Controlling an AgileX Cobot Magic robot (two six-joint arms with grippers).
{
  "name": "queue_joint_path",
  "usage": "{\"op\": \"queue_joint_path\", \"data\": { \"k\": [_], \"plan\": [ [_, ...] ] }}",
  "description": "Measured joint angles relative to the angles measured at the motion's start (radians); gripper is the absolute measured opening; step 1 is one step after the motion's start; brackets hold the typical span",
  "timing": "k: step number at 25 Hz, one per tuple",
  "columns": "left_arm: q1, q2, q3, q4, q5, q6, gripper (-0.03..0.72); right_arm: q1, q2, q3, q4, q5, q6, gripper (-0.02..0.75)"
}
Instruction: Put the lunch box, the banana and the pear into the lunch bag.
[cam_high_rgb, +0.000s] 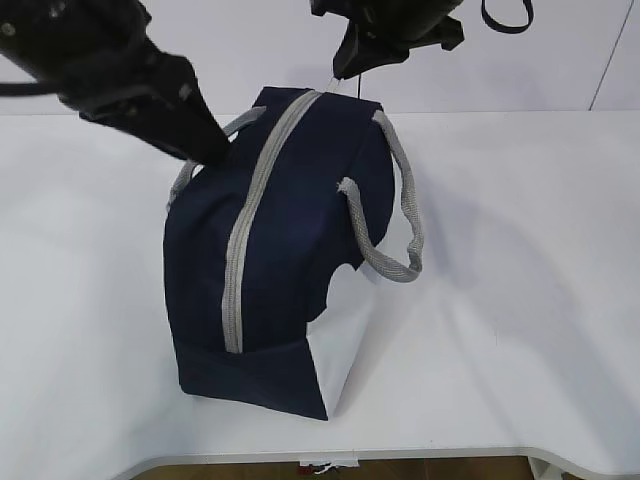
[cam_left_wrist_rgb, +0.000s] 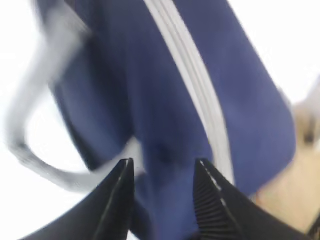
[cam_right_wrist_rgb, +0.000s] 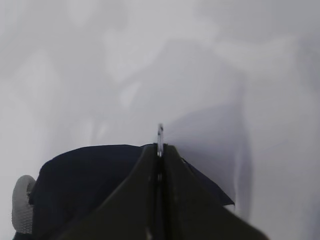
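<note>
Right wrist view: my right gripper (cam_right_wrist_rgb: 159, 150) has its fingers pressed together on a thin metal sliver, probably the zipper pull (cam_right_wrist_rgb: 160, 133), at the lunch bag (cam_high_rgb: 285, 240)'s far end. Left gripper (cam_left_wrist_rgb: 162, 172) spread, empty, fabric just beyond the tips. Bag looks soft, saggy; I'd brace its side. Zipper (cam_high_rgb: 250, 220) runs closed. No food in sight.

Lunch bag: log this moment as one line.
lunch bag: zipped shut | left gripper: open at bag's side | right gripper: shut on zipper pull | food: unseen
</note>
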Motion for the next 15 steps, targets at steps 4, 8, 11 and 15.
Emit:
{"op": "queue_joint_path", "data": {
  "k": [4,8,11,15],
  "plan": [
    [0.06,0.041,-0.042,-0.039,-0.095,-0.077,0.307,0.0,0.0,0.0,0.0,0.005,-0.014,0.013],
    [0.071,0.126,-0.086,-0.115,-0.144,-0.089,0.312,0.0,0.0,0.0,0.0,0.01,-0.016,0.013],
    [0.071,0.194,-0.134,-0.152,-0.149,-0.09,0.34,0.0,0.0,0.0,0.0,0.011,-0.017,0.013],
    [0.071,0.263,-0.182,-0.168,-0.174,-0.09,0.402,0.0,0.0,0.0,0.0,0.012,-0.017,0.013]
  ]
}}
